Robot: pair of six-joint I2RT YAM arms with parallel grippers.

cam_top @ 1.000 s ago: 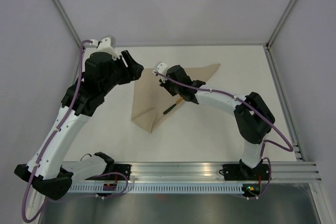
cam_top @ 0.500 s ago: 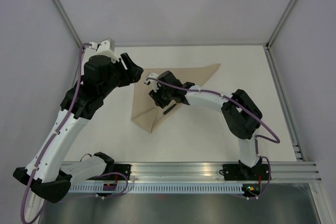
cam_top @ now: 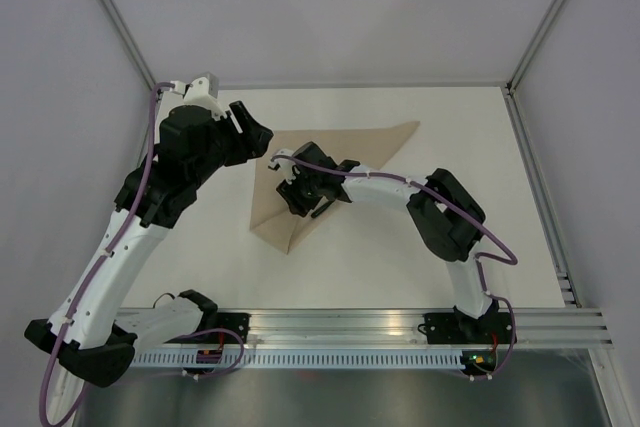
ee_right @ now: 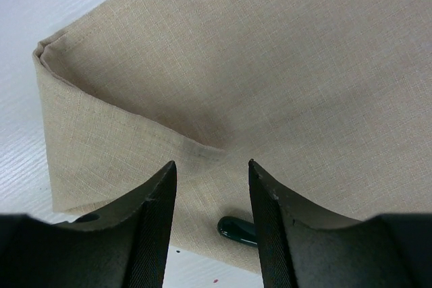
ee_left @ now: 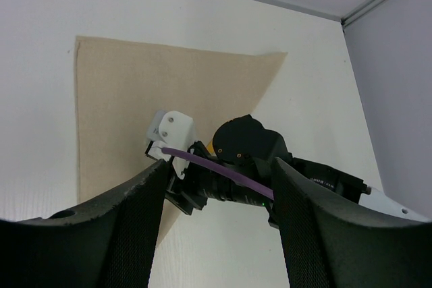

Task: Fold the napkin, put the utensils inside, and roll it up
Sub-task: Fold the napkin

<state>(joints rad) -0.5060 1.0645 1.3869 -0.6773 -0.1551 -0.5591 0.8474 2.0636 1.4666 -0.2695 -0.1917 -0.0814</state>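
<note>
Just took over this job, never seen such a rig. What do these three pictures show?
Two robot arms, each ending in a two-finger gripper. The wide picture looks down on the table; the other two come from wrist cameras, with that arm's own dark fingers at the bottom. A folded beige napkin lies on the table. The right gripper hangs open close over it, beside the dark green tip of a utensil. The left gripper is open too, higher up. Nothing is held.

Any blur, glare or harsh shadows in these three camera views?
Top external: even light, no glare, only faint shadows. Left wrist: left gripper's fingers dark and soft-edged. Right wrist: napkin weave crisp, right gripper's fingers dim and slightly blurred.
</note>
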